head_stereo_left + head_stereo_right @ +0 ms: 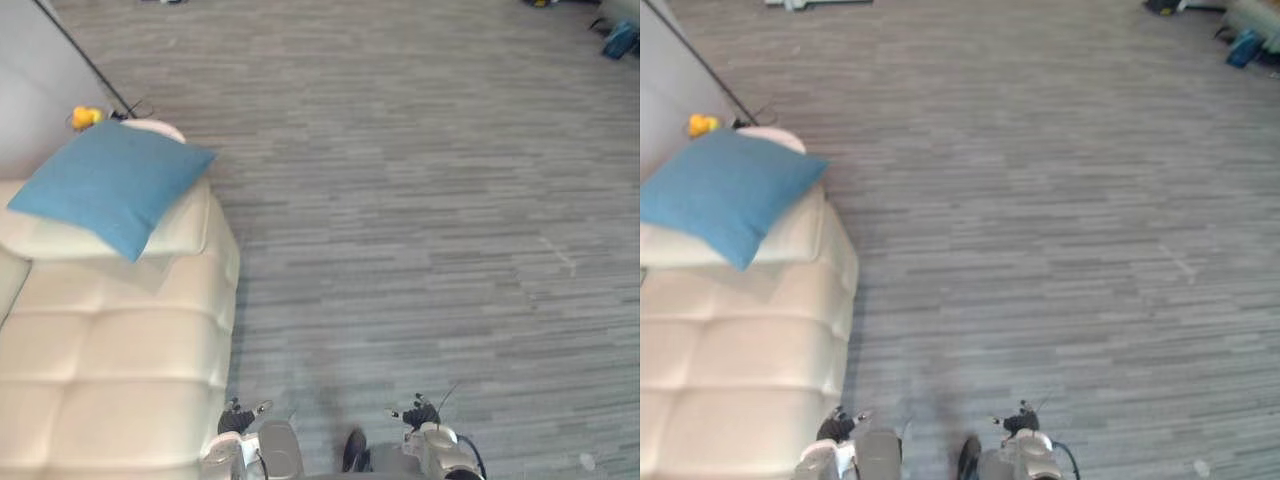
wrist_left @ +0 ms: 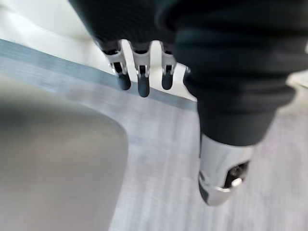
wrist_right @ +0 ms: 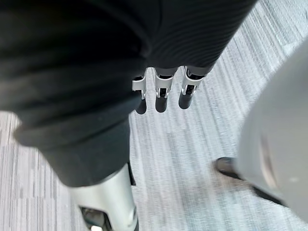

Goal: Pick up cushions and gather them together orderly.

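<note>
In the eye views a blue cushion is lying on the far end of the cream sofa, well apart from the left hand and right hand; in each wrist view, that hand's fingers are hanging straight above the grey floor, holding nothing.

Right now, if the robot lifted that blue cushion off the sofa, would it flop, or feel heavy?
Likely soft: the blue cushion looks plump with tapering corners, so it should dent and droop where gripped. Probably light for its bulk, being stuffed fabric. It lies flat on the pale armrest of the sofa, so a push should slide it, not roll it.
</note>
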Motion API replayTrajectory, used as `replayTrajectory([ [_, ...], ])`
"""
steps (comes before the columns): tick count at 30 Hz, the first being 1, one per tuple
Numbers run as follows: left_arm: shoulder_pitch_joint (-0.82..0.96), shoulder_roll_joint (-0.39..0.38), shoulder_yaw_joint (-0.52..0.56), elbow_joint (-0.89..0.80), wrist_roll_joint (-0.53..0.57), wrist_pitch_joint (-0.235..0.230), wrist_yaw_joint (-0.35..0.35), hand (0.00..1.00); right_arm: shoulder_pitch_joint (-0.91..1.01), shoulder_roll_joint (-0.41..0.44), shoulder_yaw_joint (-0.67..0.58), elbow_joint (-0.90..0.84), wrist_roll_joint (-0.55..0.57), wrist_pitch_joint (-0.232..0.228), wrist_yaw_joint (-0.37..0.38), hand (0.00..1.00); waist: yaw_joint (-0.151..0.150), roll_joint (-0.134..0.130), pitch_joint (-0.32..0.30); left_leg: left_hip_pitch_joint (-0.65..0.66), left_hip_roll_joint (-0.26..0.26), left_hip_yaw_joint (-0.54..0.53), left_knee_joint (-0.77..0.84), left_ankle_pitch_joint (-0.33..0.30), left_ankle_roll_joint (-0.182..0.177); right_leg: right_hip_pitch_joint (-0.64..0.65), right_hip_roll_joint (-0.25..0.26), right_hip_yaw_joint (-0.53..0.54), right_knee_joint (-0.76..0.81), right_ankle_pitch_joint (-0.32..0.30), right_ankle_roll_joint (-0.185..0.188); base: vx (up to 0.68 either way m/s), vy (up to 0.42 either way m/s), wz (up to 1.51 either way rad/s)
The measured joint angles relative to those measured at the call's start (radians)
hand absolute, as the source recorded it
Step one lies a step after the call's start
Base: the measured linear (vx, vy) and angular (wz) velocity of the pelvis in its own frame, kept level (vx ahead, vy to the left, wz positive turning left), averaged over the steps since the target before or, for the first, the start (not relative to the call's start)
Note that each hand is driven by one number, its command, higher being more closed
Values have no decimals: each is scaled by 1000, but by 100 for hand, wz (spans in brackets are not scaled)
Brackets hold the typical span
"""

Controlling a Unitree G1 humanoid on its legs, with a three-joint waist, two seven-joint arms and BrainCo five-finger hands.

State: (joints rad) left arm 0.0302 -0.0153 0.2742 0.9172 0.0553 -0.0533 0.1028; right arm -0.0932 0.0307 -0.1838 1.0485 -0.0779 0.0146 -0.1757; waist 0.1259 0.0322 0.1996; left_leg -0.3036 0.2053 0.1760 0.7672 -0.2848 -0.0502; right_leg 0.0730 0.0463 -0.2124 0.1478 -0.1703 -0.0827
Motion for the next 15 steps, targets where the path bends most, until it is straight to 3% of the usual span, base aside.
replayTrajectory([
  [2, -2, -5, 0, -2, -1, -1, 0, 0, -9, -13, -1, -2, 0, 0, -1, 0, 6, 5, -1, -19, -28, 46, -195, 26, 22, 34, -8, 6, -46, 0, 8, 369, 78, -16],
  [3, -5, -7, -3, -2, -1, -2, -1, 0, -10, -27, -5, -1, 0, 0, -1, 0, 17, 7, -2, -25, -62, 79, -373, 108, 34, 64, -22, 9, -70, -15, 35, 558, 182, -15],
  [4, -5, -7, -8, 0, -4, -7, -1, 0, -4, -39, -3, 3, 0, 0, -1, 0, 36, 11, -5, -15, -79, 97, -451, 265, 58, 92, -28, 20, -75, -35, 66, 468, 161, -19],
  [5, -9, -2, -8, 0, -10, -7, -2, 0, -8, -41, -4, 11, 0, 0, -1, 0, 42, 8, -4, -7, -87, 106, -447, 264, 77, 102, -37, 27, -76, -43, 77, 497, 160, -8],
  [7, -9, 17, -3, 1, -20, -7, -2, 0, -16, -40, -4, 31, 0, 0, -1, 0, 47, -29, -9, 12, -140, 120, -445, 216, 109, 116, -91, 17, -73, -22, 122, 550, 184, 21],
  [8, -9, 18, -2, 2, -20, -7, -2, 0, -15, -40, -5, 31, 0, 0, -1, 0, 47, -30, -8, 18, -147, 118, -441, 207, 115, 121, -97, 14, -60, -18, 128, 558, 212, 42],
  [9, -9, 24, 3, 15, -21, -6, -2, 0, -8, -38, -6, 32, 0, 0, 0, 0, 47, -31, -7, 59, -160, 111, -434, 177, 124, 113, -110, 10, 57, -19, 130, 426, 170, 47],
  [10, -8, 37, 1, 33, -20, -2, -2, 0, 2, -36, -7, 35, 0, -2, 1, 0, 45, -30, -7, 113, -171, 85, -444, 150, 124, 74, -128, 2, 242, -6, 156, 422, 162, 51],
  [11, -8, 42, 1, 39, -20, 1, -2, 0, 9, -36, -7, 35, 0, -2, 1, 0, 43, -30, -7, 143, -179, 66, -455, 137, 124, 37, -140, 3, 361, 18, 194, 421, 144, 68],
  [12, -9, 52, -15, 46, -20, 12, -3, 0, 32, -36, -9, 29, -1, -8, 2, 0, 35, -37, -7, 202, -204, 16, -477, 108, 126, -63, -175, 11, 618, 73, 244, 410, 93, 104],
  [13, -9, 65, -28, 57, -19, 19, -4, 0, 50, -37, -12, 25, -1, -8, 2, 0, 25, -45, -9, 244, -226, -40, -489, 94, 130, -142, -187, 28, 770, 18, 206, 405, 59, 118],
  [14, -7, 64, -27, 58, -20, 21, -4, 0, 65, -36, -16, 10, 4, -7, 6, 0, 20, -51, -12, 265, -232, -59, -496, 90, 131, -174, -189, 32, 799, -4, 192, 385, 4, 129],
  [15, -2, 63, -27, 59, -19, 22, 0, 0, 81, -44, -22, -20, 0, -11, 5, 0, 14, -40, -7, 307, -237, -104, -516, 81, 130, -232, -190, 20, 789, -40, 174, 446, -44, 128],
])
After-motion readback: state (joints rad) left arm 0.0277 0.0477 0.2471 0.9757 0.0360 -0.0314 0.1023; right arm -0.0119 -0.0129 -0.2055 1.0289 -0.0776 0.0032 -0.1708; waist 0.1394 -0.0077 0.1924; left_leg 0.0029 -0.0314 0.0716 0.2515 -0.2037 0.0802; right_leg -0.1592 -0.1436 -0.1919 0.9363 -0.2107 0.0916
